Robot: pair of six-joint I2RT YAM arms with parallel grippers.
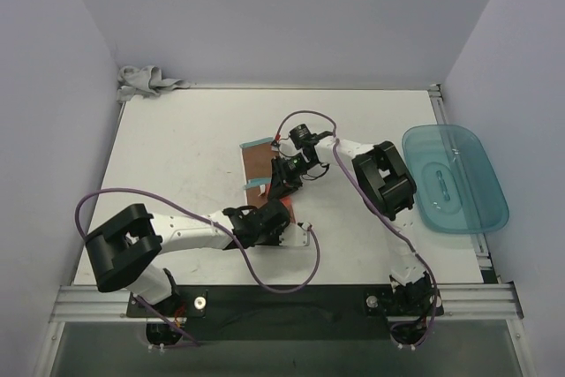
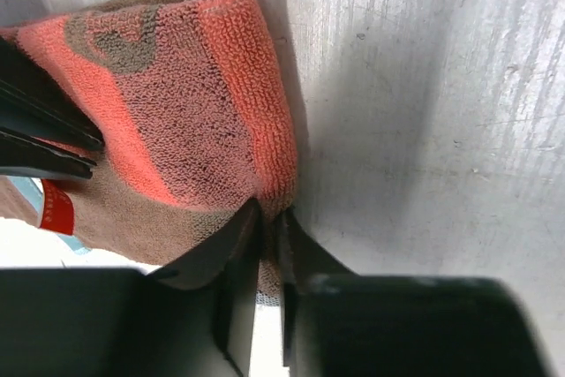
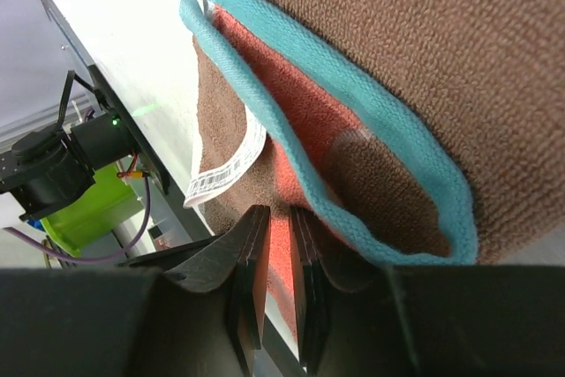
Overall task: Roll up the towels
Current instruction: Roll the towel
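Observation:
The rust-brown towel (image 1: 259, 161) with teal edging lies mid-table, partly folded over itself. My left gripper (image 1: 284, 218) is at its near end, shut on a bunched orange-brown edge (image 2: 177, 103), and cloth shows between the fingertips (image 2: 245, 222). My right gripper (image 1: 277, 179) reaches in from the far right. It is slightly open at an orange fold of the same towel (image 3: 397, 41), just under the teal hem (image 3: 353, 121). The light grey towel (image 1: 146, 83) lies crumpled in the back left corner, away from both arms.
A translucent teal tray (image 1: 455, 178) sits at the table's right edge. A white barcode label (image 3: 225, 169) hangs off the towel near the right fingers. Purple cables loop over the table beside both arms. Walls close in the left, back and right.

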